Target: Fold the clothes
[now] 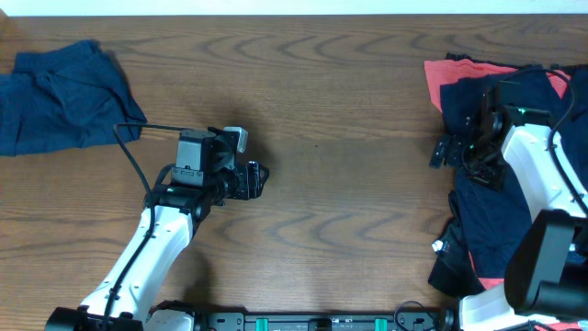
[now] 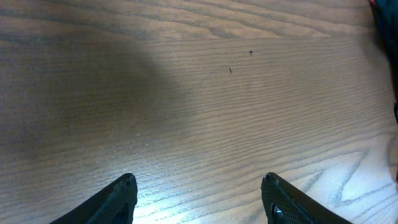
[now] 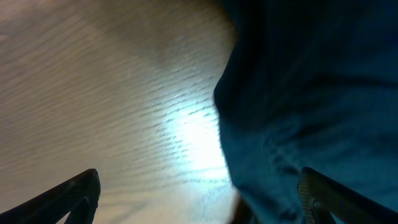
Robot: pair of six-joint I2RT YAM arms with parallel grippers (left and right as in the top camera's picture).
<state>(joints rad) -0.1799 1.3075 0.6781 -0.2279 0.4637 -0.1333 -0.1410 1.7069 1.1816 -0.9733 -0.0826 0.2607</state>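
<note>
The clothes (image 1: 491,230) lie in two places on the table (image 1: 349,101): a heap at the right edge and a single garment at the far left corner.

1. Nearest the robot base, the lower part of the right heap is dark navy cloth, bunched and partly hidden under the right arm. It lies unfolded, and no edge is laid out flat.

2. The right gripper (image 3: 202,198) hangs low at the inner edge of this heap. Its jaws are spread wide and nothing is pinched between them. In the right wrist view a navy fold (image 3: 311,93) runs beneath the right-hand finger, with bare wood beneath the other. Judgement: this placement straddles the cloth border, which suits either a fresh pinch on the hem or a withdrawal from it.

3. The left gripper (image 2: 202,199) sits well apart from both lots of clothing, over the bare middle of the table. Its fingers are parted and it carries nothing. Judgement: it is stationed over the clear folding area, where a garment could be spread.

4. Farther back, the top of the right heap shows a coral-red T-shirt (image 1: 469,72) with navy cloth lying over it.

5. Farthest off, at the far left, the navy T-shirt (image 1: 55,101) lies folded, out of contact with either arm.

Judgement: one folded garment is visible, and the task appears to be at a picking stage.
</note>
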